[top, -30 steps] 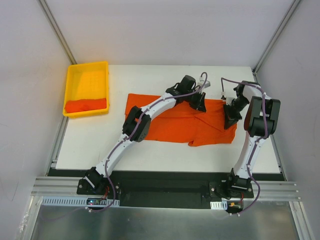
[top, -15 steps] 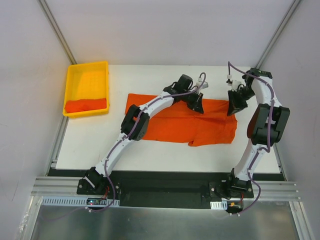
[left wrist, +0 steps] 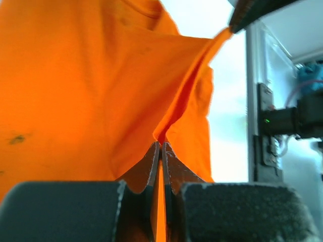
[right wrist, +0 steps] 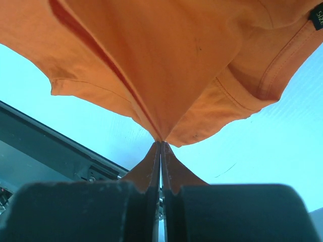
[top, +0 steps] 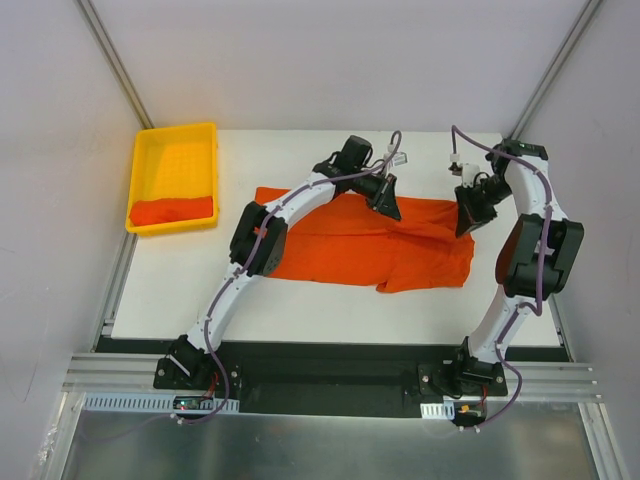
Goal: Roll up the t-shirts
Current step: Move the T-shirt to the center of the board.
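**Middle fold pinched, roll not yet begun**

Spread across the middle of the table (top: pixel 300 160): one orange t-shirt (top: pixel 350 255), a fold across its middle lifted into two peaks. Clamped there by the left gripper (top: pixel 388 206), jaws closed tight on a fold of cloth near the centre. Clamped again by the right gripper (top: pixel 468 222), also closed on cloth, at the middle of the right end. Pulled into a taut ridge between the two pinches, going by the left wrist view. Judged as the opening of the roll: fold seized, far side already turned over toward the middle. Next, probably, calls for opening both grippers and letting go of the cloth. Further out, bunched in the yellow tray (top: pixel 150 160) at far left, well apart: a second t-shirt (top: pixel 172 211).
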Robot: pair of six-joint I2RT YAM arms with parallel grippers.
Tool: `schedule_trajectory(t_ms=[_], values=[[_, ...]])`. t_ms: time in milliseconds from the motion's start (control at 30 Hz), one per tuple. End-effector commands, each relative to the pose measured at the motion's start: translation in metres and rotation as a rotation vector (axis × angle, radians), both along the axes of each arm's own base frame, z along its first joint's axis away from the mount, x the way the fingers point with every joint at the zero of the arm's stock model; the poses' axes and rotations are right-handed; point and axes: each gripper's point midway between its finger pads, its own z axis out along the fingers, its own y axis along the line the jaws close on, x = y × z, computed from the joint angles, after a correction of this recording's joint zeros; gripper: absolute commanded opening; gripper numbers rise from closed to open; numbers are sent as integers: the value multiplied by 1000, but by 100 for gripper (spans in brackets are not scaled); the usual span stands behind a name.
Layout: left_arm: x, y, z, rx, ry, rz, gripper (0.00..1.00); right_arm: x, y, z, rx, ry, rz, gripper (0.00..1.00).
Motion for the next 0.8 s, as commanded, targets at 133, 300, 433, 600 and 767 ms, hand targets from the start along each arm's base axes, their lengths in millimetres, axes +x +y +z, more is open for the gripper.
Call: schedule_trajectory(t_ms=[133,300,433,600,767], values=[[-37,9,63,-120,-1,-144,0,-17,21,34,8,-45,102,1],[-42,14,58,-109,-1,-147,0,-23,31,44,6,-56,138,1],[-44,16,54,-106,-6,-151,0,-23,26,48,-51,-71,173,1],[-45,16,50,-102,-1,-153,0,-28,13,58,-115,-78,242,1],[-46,16,48,-109,6,-167,0,-29,10,73,-142,-81,282,1]])
